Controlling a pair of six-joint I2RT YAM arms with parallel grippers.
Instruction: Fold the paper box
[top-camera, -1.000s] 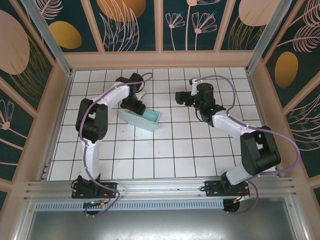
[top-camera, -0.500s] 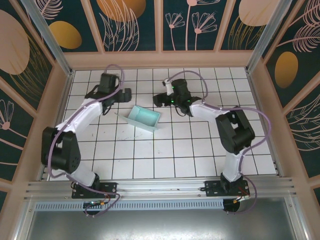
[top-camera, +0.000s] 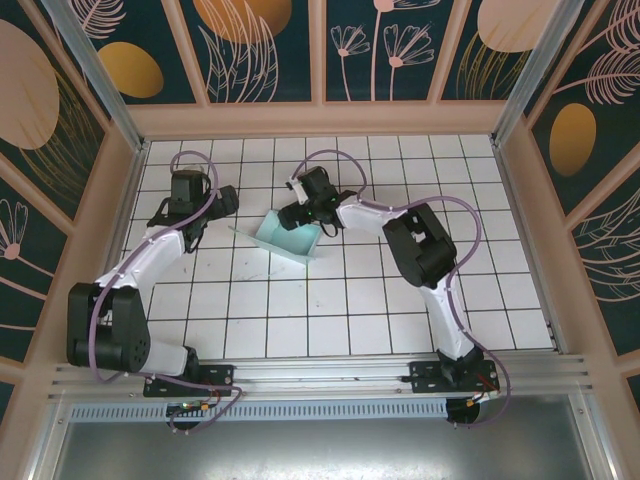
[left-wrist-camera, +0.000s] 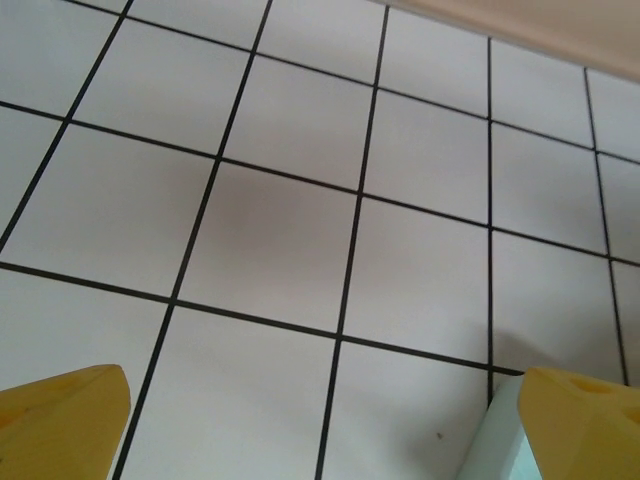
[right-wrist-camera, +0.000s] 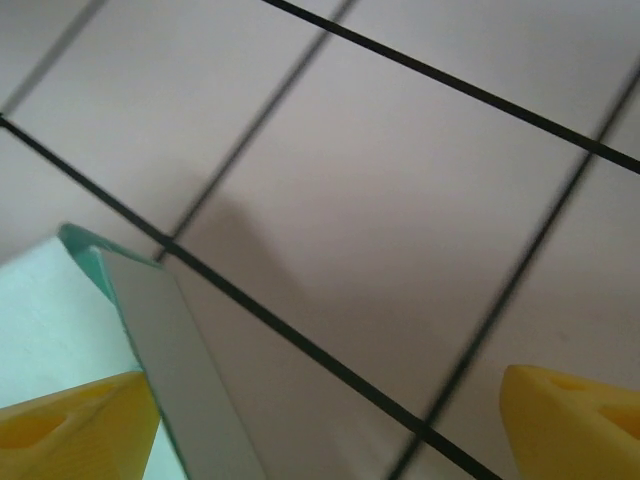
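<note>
Nearest, the two arm bases sit bolted at the near edge of the table, with white tiles stretching ahead of them. Further in lies the paper box, of pale aqua card and partly formed. Its walls stand up around a flat floor like a shallow open tray, and a thin point of card juts out on its left. It rests on the tiles, free of any grip.

Just beyond it hover the right fingers, spread wide at the box's far rim. From the right wrist, one raised wall of the box runs up between the two yellow fingers. It is close beside one of them and well apart from the other, so the wall is straddled but not pinched. That placement looks chosen for working this far wall. Closing here would probably pinch the wall, and a push would tip it inward. The step in hand therefore seems to be the next fold on that side.

The left fingers are off to the box's left and slightly farther back, also spread wide and holding nothing. From the left wrist, bare tiles lie between them and a sliver of aqua card sits just beside one finger. They seem placed clear so the right arm has room, yet near enough to steady the box.
</note>
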